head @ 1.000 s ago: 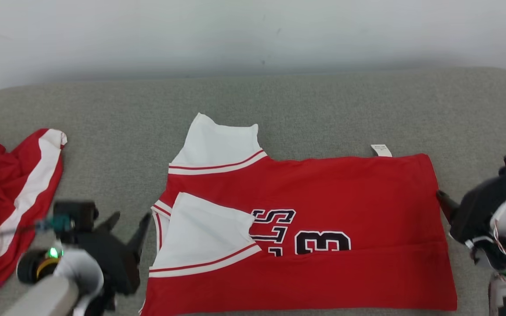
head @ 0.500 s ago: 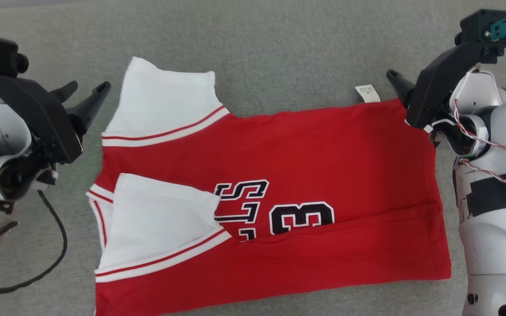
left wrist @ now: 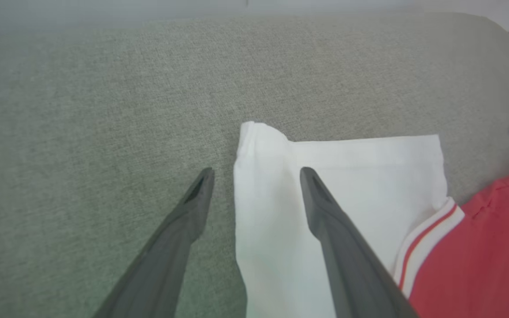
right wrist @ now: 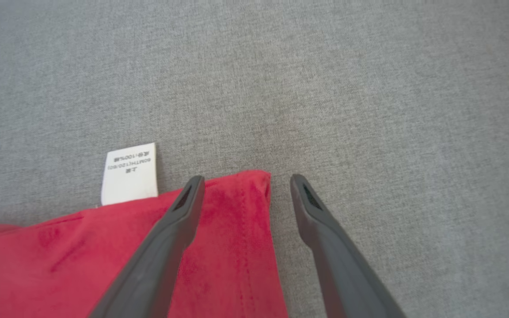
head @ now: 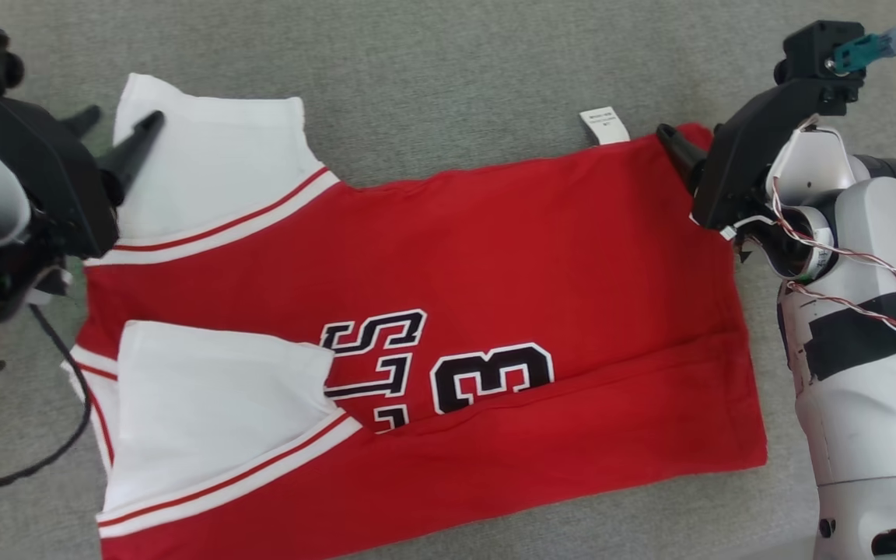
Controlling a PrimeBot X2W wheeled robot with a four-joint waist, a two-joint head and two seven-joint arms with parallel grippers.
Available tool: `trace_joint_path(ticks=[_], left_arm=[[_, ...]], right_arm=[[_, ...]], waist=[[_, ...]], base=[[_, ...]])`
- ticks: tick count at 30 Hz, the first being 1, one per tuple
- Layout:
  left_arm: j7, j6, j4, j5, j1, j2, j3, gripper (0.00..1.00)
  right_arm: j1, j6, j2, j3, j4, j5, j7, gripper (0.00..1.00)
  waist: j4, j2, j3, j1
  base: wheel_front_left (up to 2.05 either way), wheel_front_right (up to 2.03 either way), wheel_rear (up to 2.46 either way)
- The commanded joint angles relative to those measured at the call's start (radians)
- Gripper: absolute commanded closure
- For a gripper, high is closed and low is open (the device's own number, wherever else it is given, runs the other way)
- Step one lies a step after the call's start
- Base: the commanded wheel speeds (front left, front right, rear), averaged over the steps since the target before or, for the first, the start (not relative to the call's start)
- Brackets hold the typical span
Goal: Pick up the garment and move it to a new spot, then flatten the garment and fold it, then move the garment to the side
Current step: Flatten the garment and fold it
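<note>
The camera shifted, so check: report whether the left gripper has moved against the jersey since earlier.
Yes. The left gripper moved right, toward the jersey: earlier clear of the white sleeve, it now straddles the sleeve's outer edge, open.

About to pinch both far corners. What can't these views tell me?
- Lettering, head view: partly covered by the folded white sleeve and a red fold.
- Jersey, near left corner, head view: cut off by the bottom edge.
- Label print, right wrist view: too small to read.

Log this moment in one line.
phase: fold | shirt: flat on grey surface, partly folded | left gripper: open, astride sleeve corner | right gripper: open, astride hem corner
</note>
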Motion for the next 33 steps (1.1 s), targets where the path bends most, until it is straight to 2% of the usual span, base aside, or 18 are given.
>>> trace_joint_path(ticks=[1, 8, 13, 14, 15, 16, 22, 26, 33], left_arm=[[-0.005, 0.015, 0.015, 0.031, -0.021, 0.010, -0.009, 0.00], [0.040, 0.033, 0.046, 0.050, -0.039, 0.013, -0.035, 0.00], [0.068, 0.066, 0.054, 0.101, -0.054, 0.038, -0.063, 0.00], [0.074, 0.071, 0.055, 0.103, -0.053, 0.038, -0.066, 0.31], [0.080, 0.073, 0.054, 0.107, -0.053, 0.040, -0.070, 0.83], [0.089, 0.075, 0.052, 0.108, -0.054, 0.042, -0.075, 1.00], [0.095, 0.080, 0.033, 0.092, -0.042, 0.039, -0.077, 1.00], [0.088, 0.083, 0.020, 0.089, -0.032, 0.038, -0.075, 1.00], [0.077, 0.084, 0.000, 0.091, -0.029, 0.020, -0.082, 1.00]], right_arm=[[-0.018, -0.002, 0.002, 0.010, 0.004, 0.011, -0.010, 0.00], [-0.037, -0.002, 0.002, 0.042, 0.008, 0.042, -0.022, 0.00], [-0.045, -0.002, -0.005, 0.057, 0.010, 0.056, -0.027, 0.00], [-0.049, -0.002, -0.008, 0.057, 0.013, 0.058, -0.025, 0.00], [-0.051, -0.002, -0.012, 0.058, 0.016, 0.059, -0.021, 0.00], [-0.054, -0.002, -0.014, 0.060, 0.018, 0.060, -0.018, 0.00], [-0.054, -0.002, -0.029, 0.079, 0.027, 0.071, 0.010, 0.00], [-0.043, -0.002, -0.038, 0.108, 0.040, 0.083, 0.066, 0.00], [-0.034, -0.002, -0.058, 0.112, -0.019, 0.088, 0.081, 0.00]], waist=[[-0.018, -0.0002, 0.009, -0.0002], [-0.039, -0.0002, 0.019, -0.0002], [-0.049, -0.0002, 0.029, -0.0002], [-0.050, -0.0002, 0.030, -0.0002], [-0.050, -0.0002, 0.030, -0.0002], [-0.049, -0.0002, 0.030, -0.0002], [-0.043, -0.0002, 0.031, -0.0002], [-0.039, -0.0002, 0.034, -0.0002], [-0.030, -0.0002, 0.032, -0.0002]], base=[[0.00, 0.00, 0.00], [0.00, 0.00, 0.00], [0.00, 0.00, 0.00], [0.00, 0.00, 0.00], [0.00, 0.00, 0.00], [0.00, 0.00, 0.00], [0.00, 0.00, 0.00], [0.00, 0.00, 0.00], [0.00, 0.00, 0.00]])
